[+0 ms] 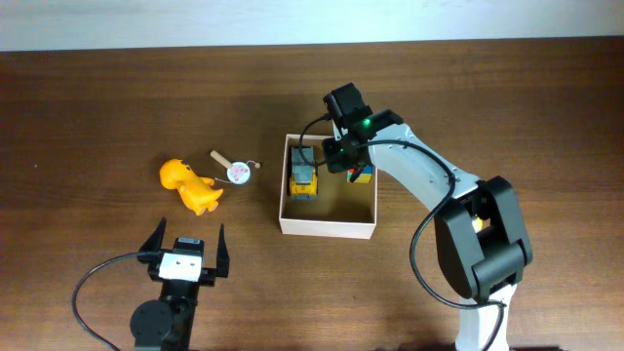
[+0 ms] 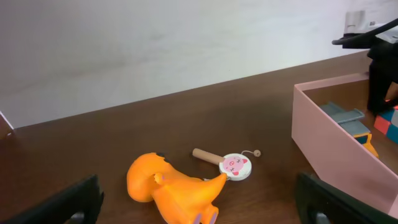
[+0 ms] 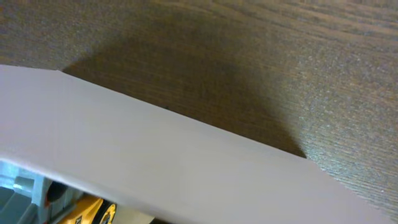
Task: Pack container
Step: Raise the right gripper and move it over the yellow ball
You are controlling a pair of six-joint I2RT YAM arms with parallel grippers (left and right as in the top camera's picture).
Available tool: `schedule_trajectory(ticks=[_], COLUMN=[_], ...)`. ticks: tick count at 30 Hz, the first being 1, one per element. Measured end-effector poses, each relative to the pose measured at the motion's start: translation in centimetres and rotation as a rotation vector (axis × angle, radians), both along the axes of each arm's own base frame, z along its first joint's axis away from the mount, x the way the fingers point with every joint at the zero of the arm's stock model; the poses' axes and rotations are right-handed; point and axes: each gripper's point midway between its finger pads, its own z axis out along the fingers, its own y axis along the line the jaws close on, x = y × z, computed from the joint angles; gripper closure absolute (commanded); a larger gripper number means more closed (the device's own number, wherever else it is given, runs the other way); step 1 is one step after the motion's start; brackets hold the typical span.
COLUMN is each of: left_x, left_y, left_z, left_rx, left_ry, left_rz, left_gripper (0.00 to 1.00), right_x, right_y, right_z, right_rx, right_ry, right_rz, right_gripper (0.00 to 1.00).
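**Left pincer** [image 1: 190, 232]: released, spread wide and holding nothing. Its dark fingers [image 2: 78, 199] sit at the two lower corners of the left wrist view. It hovers well above the near edge of the tabletop [image 1: 78, 117], well apart from the container.

**Right pincer** [image 1: 343, 164]: black, reaching down into the far side of the container, between the two toys there. It is shut, but I cannot tell whether it touches anything, because the overhead view hides the tips and the right wrist view shows no fingers.

**Container** [image 1: 327, 228]: a square, shallow, open-topped box with smooth white outer walls and a tan cardboard floor. It stands near the middle of the tabletop, to the right of the loose toys.

**Contents of container:**
- Toy truck [image 1: 304, 178]: blocky, yellow and grey, lying by the left wall.
- Cube [image 1: 362, 176]: small, with coloured square faces (red and blue show in the left wrist view), at the far right.

**Loose on tabletop, left of the container:**
- Toy animal [image 1: 190, 185]: orange, rounded and glossy, lying on its side.
- Disc on a stick [image 1: 234, 168]: a round white face with a pink print, a plain wooden handle and a short cord. It lies between the animal and the container, touching neither.

**Tabletop:** dark brown wood grain with a matt finish.
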Motion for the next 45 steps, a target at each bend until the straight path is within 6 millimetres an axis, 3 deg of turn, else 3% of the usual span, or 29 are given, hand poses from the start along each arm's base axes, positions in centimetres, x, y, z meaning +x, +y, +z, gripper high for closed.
schedule_trajectory(ticks=[7, 11, 14, 18, 20, 23, 26, 33, 36, 40, 45], left_x=[0.0, 0.0, 0.0, 0.0, 0.0, 0.0, 0.0, 0.0, 0.0, 0.0, 0.0], left_y=[0.0, 0.0, 0.0, 0.0, 0.0, 0.0, 0.0, 0.0, 0.0, 0.0, 0.0], left_z=[0.0, 0.0, 0.0, 0.0, 0.0, 0.0, 0.0, 0.0, 0.0, 0.0, 0.0], left_rx=[0.000, 0.000, 0.000, 0.000, 0.000, 0.000, 0.000, 0.000, 0.000, 0.000, 0.000], left_ry=[0.000, 0.000, 0.000, 0.000, 0.000, 0.000, 0.000, 0.000, 0.000, 0.000, 0.000], left_rz=[0.000, 0.000, 0.000, 0.000, 0.000, 0.000, 0.000, 0.000, 0.000, 0.000, 0.000], left_gripper=[0.01, 0.01, 0.01, 0.01, 0.01, 0.01, 0.01, 0.01, 0.01, 0.01, 0.01], right_x=[-1.1, -1.6, -1.3, -1.4, -1.8, -2.3, -2.5, -3.8, -5.3, -7.8, -10.5], right_y=[-0.1, 0.3, 0.6, 0.5, -0.1, -1.6, -5.0, -16.0, -20.4, -24.7, -27.3], right_z=[0.1, 2.6, 5.6, 9.7, 11.3, 12.5, 12.7, 13.2, 15.4, 19.2, 22.4], right_rx=[-0.008, 0.003, 0.013, 0.017, 0.007, -0.011, -0.030, -0.127, -0.141, -0.117, -0.099], right_ry=[0.052, 0.096, 0.092, 0.079, 0.082, 0.101, 0.148, 0.256, 0.250, 0.189, 0.124], right_rz=[0.027, 0.037, 0.041, 0.045, 0.038, 0.020, -0.051, -0.285, -0.385, -0.507, -0.597], right_gripper=[0.91, 0.91, 0.77, 0.38, 0.26, 0.18, 0.18, 0.16, 0.14, 0.12, 0.12])
